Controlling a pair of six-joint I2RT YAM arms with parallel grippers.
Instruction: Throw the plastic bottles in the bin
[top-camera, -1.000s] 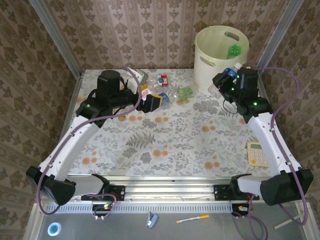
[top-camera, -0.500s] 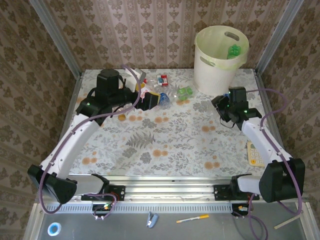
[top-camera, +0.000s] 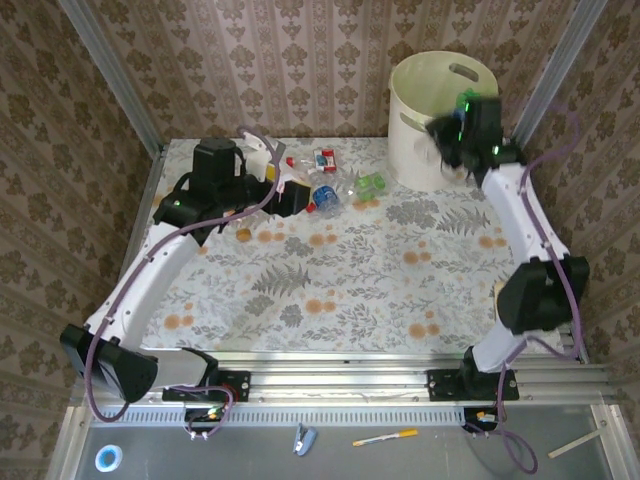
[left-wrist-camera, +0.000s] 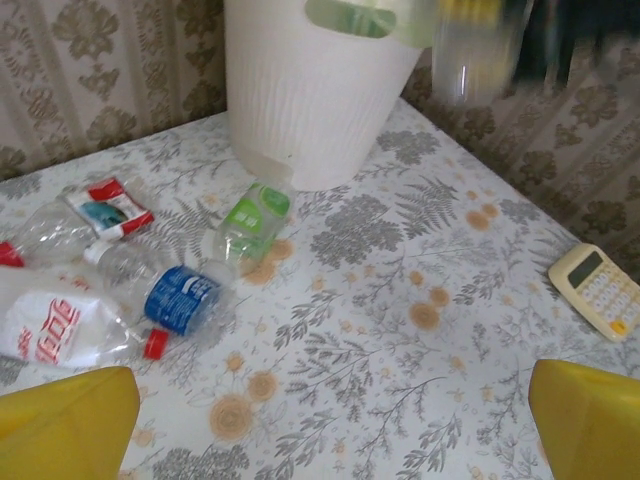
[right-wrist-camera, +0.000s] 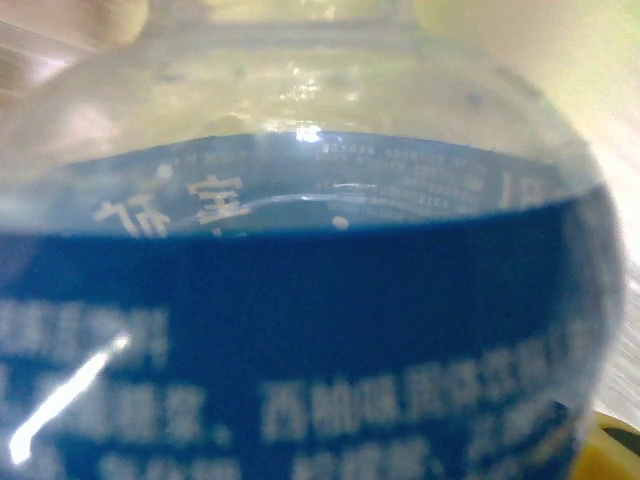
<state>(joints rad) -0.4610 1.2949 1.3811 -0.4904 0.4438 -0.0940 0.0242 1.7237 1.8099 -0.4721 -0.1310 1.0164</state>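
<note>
– Right gripper (top-camera: 447, 135), state?
– Clamped on a blue-labelled bottle (right-wrist-camera: 320, 300); the label crowds the wrist cam. It's up at the bin (top-camera: 415, 140) rim, on the near-right side.
– Why so high?
– The bin is tall, so I'd guess the bottle has to clear the rim before it's let go. From the top view I can't tell if it's over the opening or just outside the wall.
– Left gripper?
– Left gripper (left-wrist-camera: 335, 420) is spread wide with nothing between the yellow fingers (left-wrist-camera: 70, 420). It hangs high by the pile on the far side of the table (top-camera: 350, 270), left of the bin. My read is that it's lined up for the next pick.
– What's in the pile?
– All lying on their sides. The green-label bottle (left-wrist-camera: 250, 225) is nearest the bin base, then the loose blue-label bottle (left-wrist-camera: 170, 298). The red-lettered bottle (left-wrist-camera: 60, 335) with the red cap is just beside that one. There's a crushed red-label bottle (left-wrist-camera: 105, 205) further back, and more clear ones at the left edge.
– Bin contents?
– Something green (top-camera: 466, 100) sits inside against the far-right wall. It's probably a bottle but too small to confirm. A pale liner is folded over the rim.
– Anything else?
– Calculator (left-wrist-camera: 598, 290) near the right table edge, well apart from the pile. Not a task item.
</note>
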